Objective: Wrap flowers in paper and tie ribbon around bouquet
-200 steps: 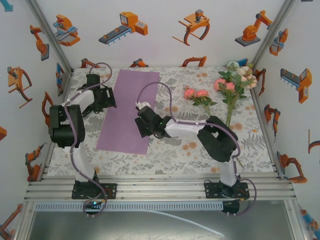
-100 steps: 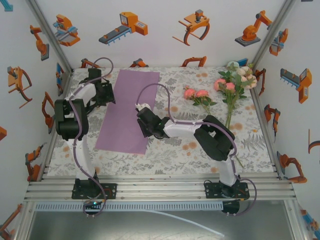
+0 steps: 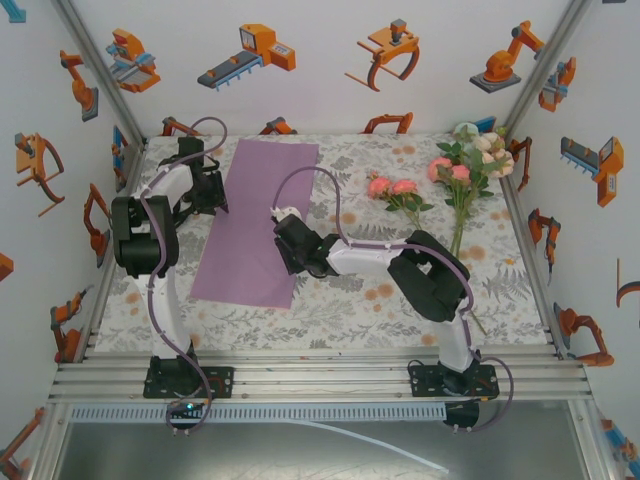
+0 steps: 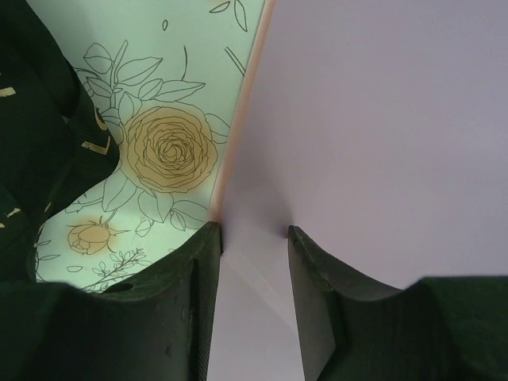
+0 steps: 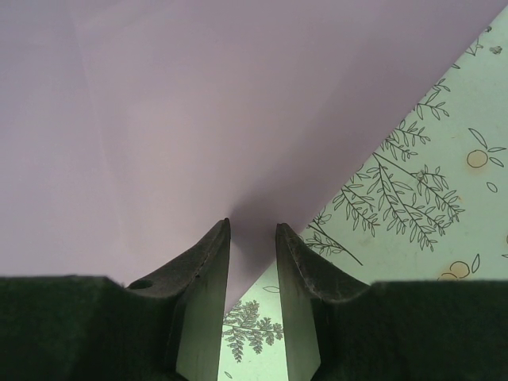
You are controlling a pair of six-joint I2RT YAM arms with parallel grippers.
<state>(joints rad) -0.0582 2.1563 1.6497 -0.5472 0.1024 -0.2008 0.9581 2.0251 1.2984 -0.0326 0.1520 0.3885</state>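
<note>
**Robot-manipulation test cell in a laboratory.** The work surface was a table [image 3: 340, 300] covered with a flower-printed cloth. White panels [image 3: 330, 100] printed with orange cartoon robot arms and grippers enclosed it on three sides. Aluminium extrusion struts [image 3: 97, 70] framed the corners of the enclosure. Slotted aluminium rails [image 3: 320, 380] ran along the near edge and carried the bolted bases of the left arm [image 3: 150, 230] and the right arm [image 3: 430, 275]. Each arm trailed a purple-grey cable [image 3: 310, 168].
</note>
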